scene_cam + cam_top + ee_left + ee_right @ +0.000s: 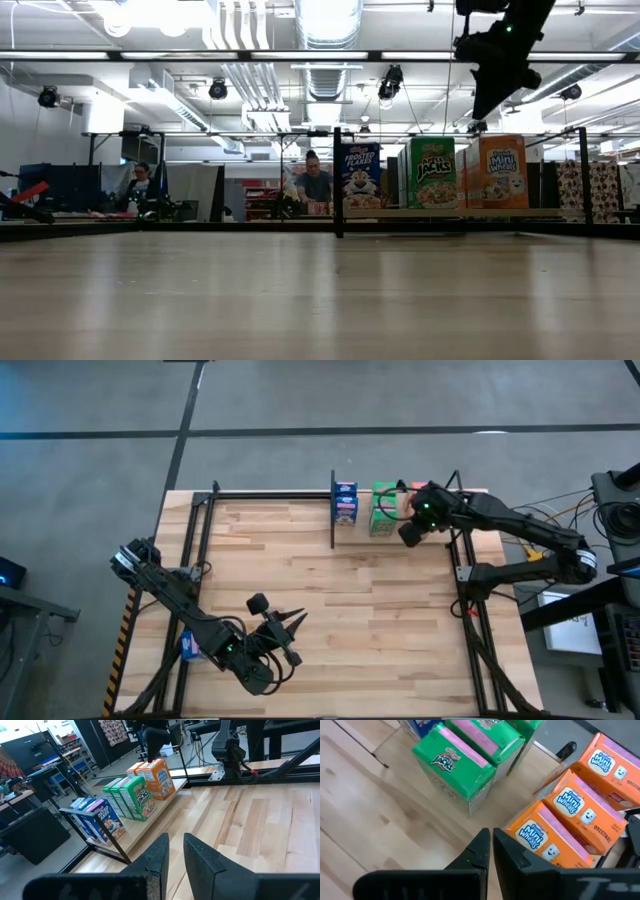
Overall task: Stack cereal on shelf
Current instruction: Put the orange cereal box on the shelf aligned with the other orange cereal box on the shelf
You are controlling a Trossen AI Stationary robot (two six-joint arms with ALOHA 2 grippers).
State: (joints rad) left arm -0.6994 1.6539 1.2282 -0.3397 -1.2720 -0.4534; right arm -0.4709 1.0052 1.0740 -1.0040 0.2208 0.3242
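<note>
The cereal boxes stand upright on their bottoms on the shelf (270, 494) along the table's far edge. From left to right, right of the black divider (338, 180), they are blue (361, 180), green (432, 172) and orange (503, 170). Each colour forms a short row running back, as the left wrist view shows for the blue (102, 820), green (132, 795) and orange boxes (157, 777). My right gripper (491, 845) is shut and empty. It hangs above the shelf's near edge between the green boxes (457, 765) and the orange boxes (555, 837), clear of both (495, 100). My left gripper (175, 851) waits over the table, a little left of and nearer than its middle, open by a narrow gap and empty.
The bare wood tabletop (340, 610) spreads between the shelf and the left arm. Black frame rails run along the table's left (190, 560) and right (465, 580) sides. A blue box (189, 647) lies under the left arm at the near-left edge. People sit in the room beyond the table (317, 185).
</note>
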